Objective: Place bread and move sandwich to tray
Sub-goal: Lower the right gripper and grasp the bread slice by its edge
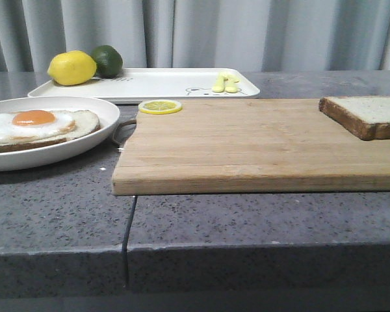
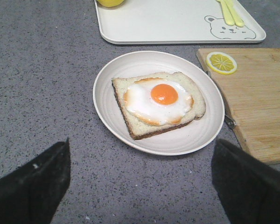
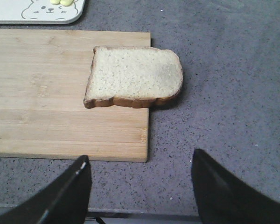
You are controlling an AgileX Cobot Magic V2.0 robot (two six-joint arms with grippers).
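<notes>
The bread point(image 1: 370, 114) lies on the right end of the wooden cutting board point(image 1: 247, 143), overhanging its right edge; it also shows in the right wrist view point(image 3: 135, 74). The sandwich point(image 1: 36, 125), egg-topped bread, sits on a round white plate point(image 1: 104, 110) at the left, also in the left wrist view point(image 2: 158, 100). The white tray point(image 1: 162, 83) lies behind. My left gripper point(image 2: 141, 177) is open and empty above the counter, short of the plate point(image 2: 107, 93). My right gripper point(image 3: 141, 179) is open and empty over the counter's front edge, short of the bread. Neither gripper shows in the front view.
A lemon point(image 1: 71, 67) and a lime point(image 1: 108, 60) sit on the tray's left end, and yellow cutlery point(image 1: 225, 82) on its right. A lemon slice point(image 1: 160, 106) lies on the board's back left corner. The grey counter has a seam point(image 1: 130, 227) near the front.
</notes>
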